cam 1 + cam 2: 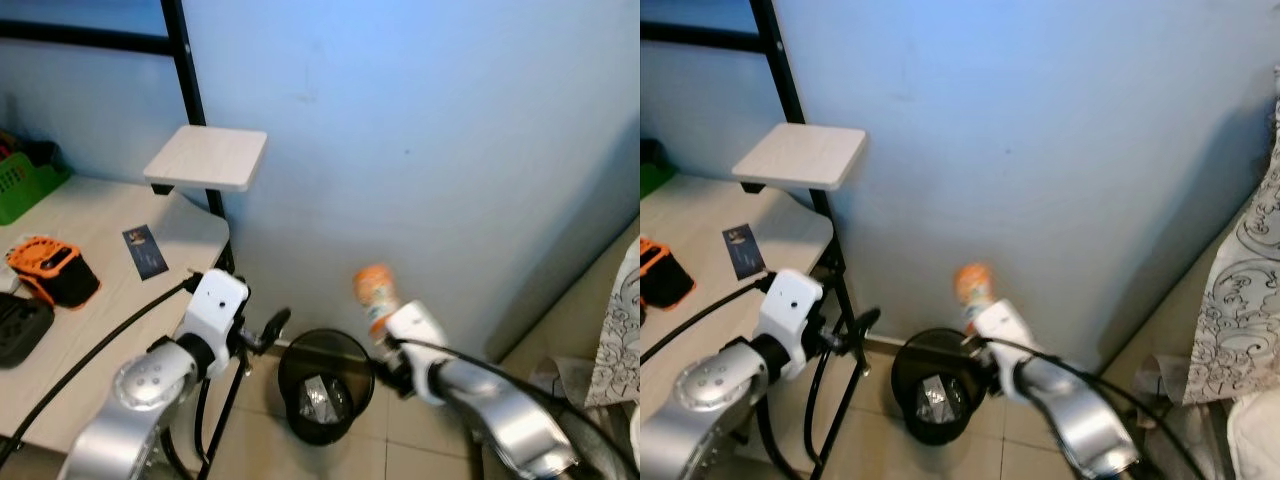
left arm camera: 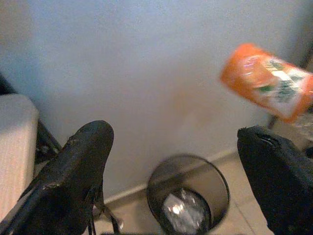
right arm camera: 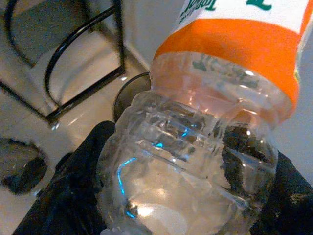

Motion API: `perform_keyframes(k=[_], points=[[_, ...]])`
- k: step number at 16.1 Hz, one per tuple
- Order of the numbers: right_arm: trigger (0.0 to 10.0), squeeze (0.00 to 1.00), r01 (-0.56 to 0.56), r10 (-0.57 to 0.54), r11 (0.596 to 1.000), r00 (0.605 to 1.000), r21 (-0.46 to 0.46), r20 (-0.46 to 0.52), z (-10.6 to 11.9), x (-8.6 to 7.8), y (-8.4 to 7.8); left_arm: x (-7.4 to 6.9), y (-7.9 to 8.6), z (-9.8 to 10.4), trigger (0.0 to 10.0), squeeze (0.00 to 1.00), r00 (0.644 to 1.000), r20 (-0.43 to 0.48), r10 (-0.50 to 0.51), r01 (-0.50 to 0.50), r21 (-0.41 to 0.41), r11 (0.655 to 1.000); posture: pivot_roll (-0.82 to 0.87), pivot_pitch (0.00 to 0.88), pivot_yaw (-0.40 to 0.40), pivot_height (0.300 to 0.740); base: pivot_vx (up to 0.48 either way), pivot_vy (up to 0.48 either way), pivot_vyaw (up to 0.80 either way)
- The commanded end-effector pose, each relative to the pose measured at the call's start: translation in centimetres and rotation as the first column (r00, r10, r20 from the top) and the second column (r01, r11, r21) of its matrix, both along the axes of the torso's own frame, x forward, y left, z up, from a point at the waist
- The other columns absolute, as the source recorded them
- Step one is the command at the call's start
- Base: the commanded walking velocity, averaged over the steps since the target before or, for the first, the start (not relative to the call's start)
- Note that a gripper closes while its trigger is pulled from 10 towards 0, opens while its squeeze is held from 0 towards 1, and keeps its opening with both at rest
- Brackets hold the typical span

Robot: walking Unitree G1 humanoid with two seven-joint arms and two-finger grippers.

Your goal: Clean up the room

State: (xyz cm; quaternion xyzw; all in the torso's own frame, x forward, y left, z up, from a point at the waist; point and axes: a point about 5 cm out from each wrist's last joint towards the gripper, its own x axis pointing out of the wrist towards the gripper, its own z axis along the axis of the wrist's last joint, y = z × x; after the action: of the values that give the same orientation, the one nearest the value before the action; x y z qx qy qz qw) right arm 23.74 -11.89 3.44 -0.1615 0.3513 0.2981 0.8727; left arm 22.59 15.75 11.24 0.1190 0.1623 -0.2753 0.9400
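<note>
The right hand (image 1: pixel 385 322) pinches a clear plastic bottle (image 1: pixel 373 289) with an orange label, holding it just above and beside the black mesh bin (image 1: pixel 322 388) on the floor by the blue wall. The left hand (image 1: pixel 272 326), fingers spread, hovers near the bin beside the bench (image 1: pixel 110 285).

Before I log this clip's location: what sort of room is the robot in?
Probably a bedroom or study corner in a home: a desk with a small raised shelf against a blue wall, a black mesh wastebasket on tiled floor, and patterned fabric at the right edge.
</note>
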Motion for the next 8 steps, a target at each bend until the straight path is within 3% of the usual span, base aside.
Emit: perform_keyframes(k=[1,4,8], points=[[10.0,0.0,-0.021,0.021,1.0,1.0,-0.018,0.017,0.0,0.3,0.0,-0.1,-0.3,-0.3,10.0,0.0,0.999,-0.027,-0.035,0.035,-0.007,0.999,-0.04,0.0,-0.026,0.74,0.0,0.0,0.0],[10.0,0.0,-0.01,0.006,0.997,0.999,-0.077,-0.046,-3.4,2.3,1.8,0.2,0.6,-0.9,10.0,0.0,0.983,-0.107,-0.149,0.155,0.054,0.986,-0.04,0.0,-0.026,0.74,0.0,0.0,0.0],[10.0,0.0,0.0,-0.001,0.988,1.0,-0.155,-0.007,-3.9,4.5,3.7,-0.3,0.9,-0.9,10.0,0.0,0.946,-0.172,-0.276,0.293,0.084,0.952,0.0,0.0,-0.049,0.74,0.0,0.0,0.0]])
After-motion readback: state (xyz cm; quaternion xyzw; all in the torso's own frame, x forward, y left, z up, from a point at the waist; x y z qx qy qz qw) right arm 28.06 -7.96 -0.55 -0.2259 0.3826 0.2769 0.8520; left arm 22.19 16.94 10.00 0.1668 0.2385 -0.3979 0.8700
